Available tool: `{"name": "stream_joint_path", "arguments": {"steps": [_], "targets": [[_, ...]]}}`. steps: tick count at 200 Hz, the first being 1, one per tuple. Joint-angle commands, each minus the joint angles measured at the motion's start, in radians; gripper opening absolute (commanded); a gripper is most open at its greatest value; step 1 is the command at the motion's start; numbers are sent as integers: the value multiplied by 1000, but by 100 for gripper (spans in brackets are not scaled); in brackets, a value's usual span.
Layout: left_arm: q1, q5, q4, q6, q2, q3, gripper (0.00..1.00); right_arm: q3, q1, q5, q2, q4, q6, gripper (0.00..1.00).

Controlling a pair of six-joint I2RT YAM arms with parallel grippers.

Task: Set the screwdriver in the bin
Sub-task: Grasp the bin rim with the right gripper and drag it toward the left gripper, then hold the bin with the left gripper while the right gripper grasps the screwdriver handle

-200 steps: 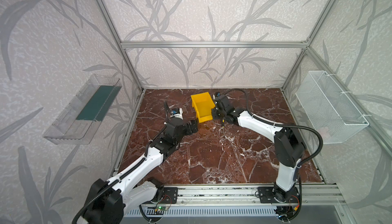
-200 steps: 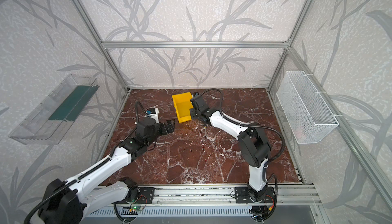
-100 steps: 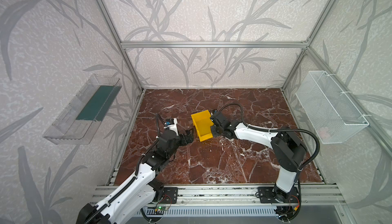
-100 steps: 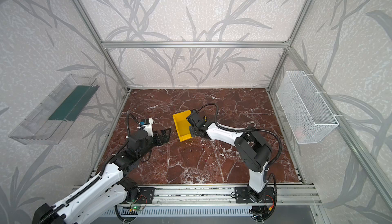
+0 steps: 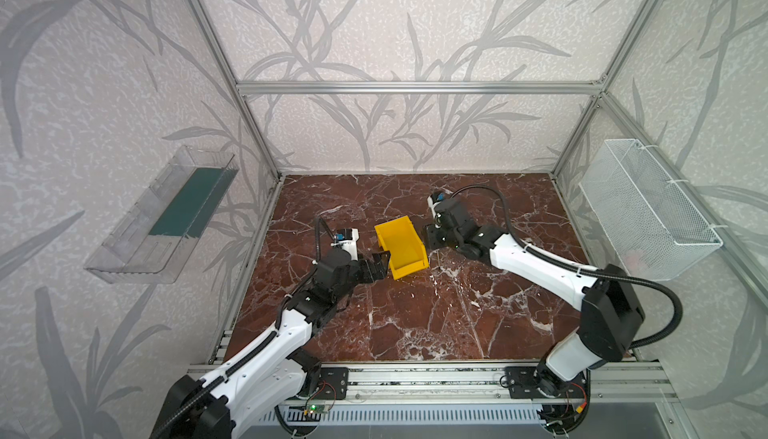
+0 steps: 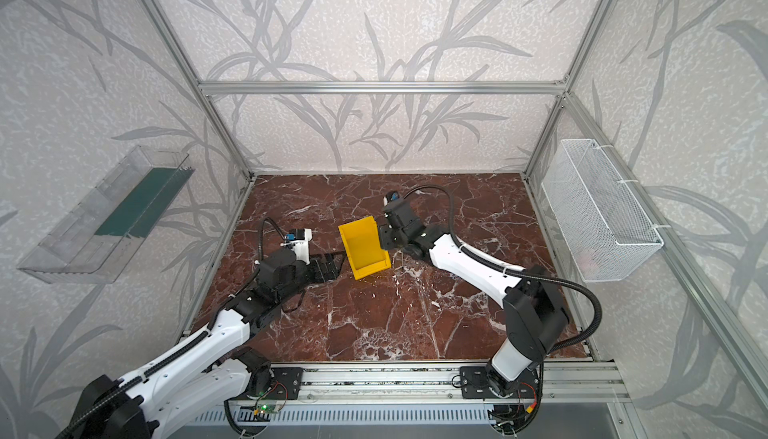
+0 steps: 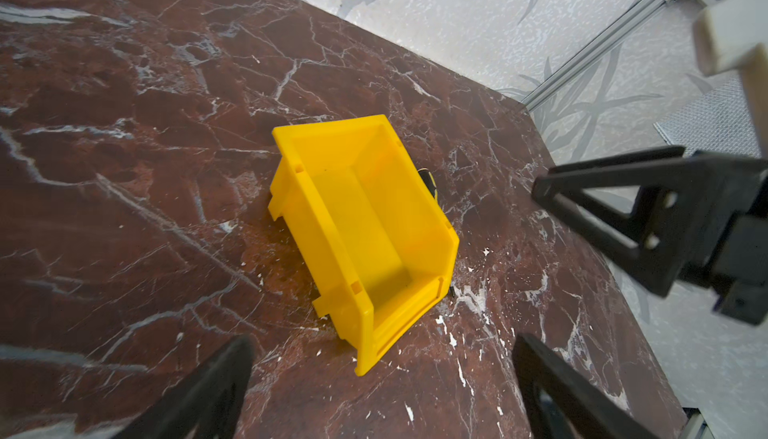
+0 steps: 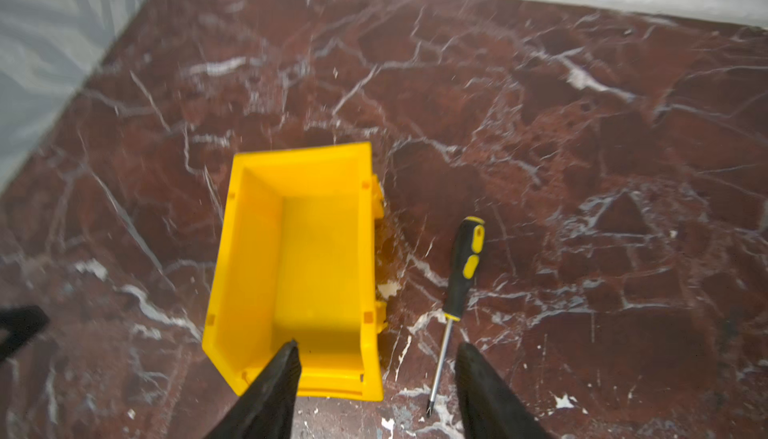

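The bright yellow bin [image 8: 320, 250] stands upright and empty near the middle of the tabletop, low lip toward the front edge. The screwdriver [image 8: 462, 274], with a black-and-yellow handle and thin silver shaft, lies flat just beside its right wall, not touching, tip pointing frontward.

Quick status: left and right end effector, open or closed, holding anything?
Left end effector: open, holding nothing.
Right end effector: open, holding nothing.

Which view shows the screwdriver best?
Right wrist: the whole screwdriver lies unobstructed beside the bin. Left wrist shows only a handle sliver behind the bin wall; both top views show it too small to read.
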Motion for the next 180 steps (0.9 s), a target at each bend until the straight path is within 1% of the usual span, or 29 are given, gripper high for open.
{"name": "stream_joint_path", "arguments": {"steps": [1,17,37,49,78,98,117,154,180], "targets": [[-16,54,85,-28,60,48,99,-53,-63,-30,14,8,10,67],[-36,74,98,-40,111,72,99,-49,-105,-59,50,4,17,68],[-56,100,110,-63,163,94,99,-24,-132,-73,108,-16,20,68],[-70,112,132,-83,186,96,99,-3,-141,-91,175,-29,21,67],[-102,114,136,-90,205,101,99,88,-144,-139,294,-94,44,67],[-109,101,120,-85,197,97,99,121,-145,-163,359,-89,58,67],[-110,98,99,-75,196,100,99,152,-144,-152,406,-85,65,67],[-112,104,98,-76,210,109,99,238,-146,-79,508,-130,63,66],[-114,104,100,-76,210,113,99,262,-152,-69,552,-134,70,62]]}}
